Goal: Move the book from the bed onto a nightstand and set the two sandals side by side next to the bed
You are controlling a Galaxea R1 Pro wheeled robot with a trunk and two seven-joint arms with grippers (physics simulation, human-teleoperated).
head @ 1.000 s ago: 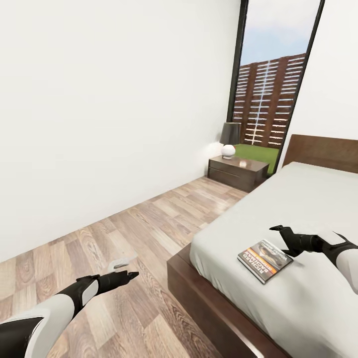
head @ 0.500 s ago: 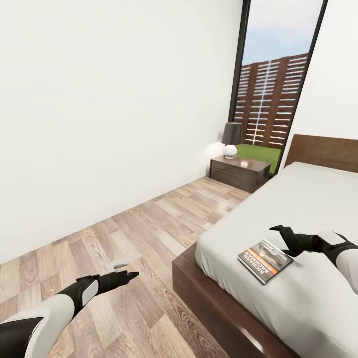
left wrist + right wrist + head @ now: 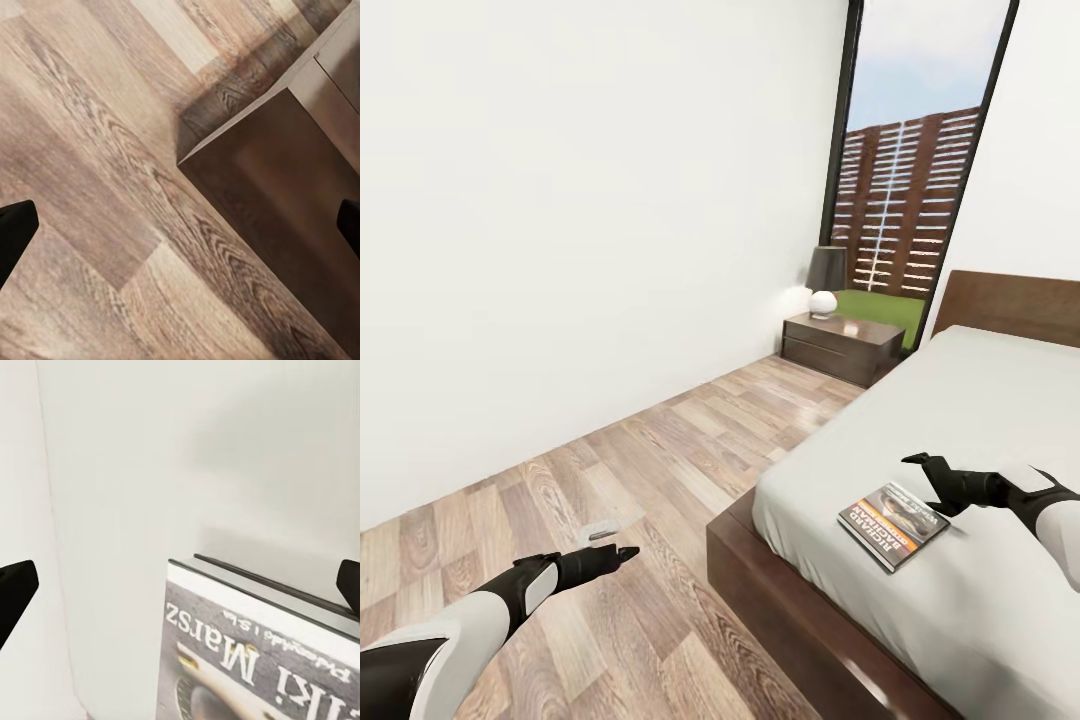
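Note:
The book (image 3: 893,524), a hardcover with a dark cover and orange band, lies flat on the grey mattress of the bed (image 3: 980,400) near its left edge. My right gripper (image 3: 926,482) hovers open just beyond the book, a little above the mattress. In the right wrist view the book (image 3: 255,660) sits between the spread fingertips (image 3: 15,585). My left gripper (image 3: 616,545) is open over the wood floor, left of the bed's foot corner (image 3: 285,187). The nightstand (image 3: 840,345) stands by the headboard, under the window. The sandals are out of view.
A dark-shaded lamp with a white round base (image 3: 823,285) stands on the nightstand's left part. A white wall (image 3: 560,250) runs along the left. A strip of plank floor (image 3: 690,440) lies between wall and bed. The brown headboard (image 3: 1010,305) is at far right.
The whole view shifted slightly between the earliest frame and the following one, so the camera moved. Both grippers and the book have kept their places since.

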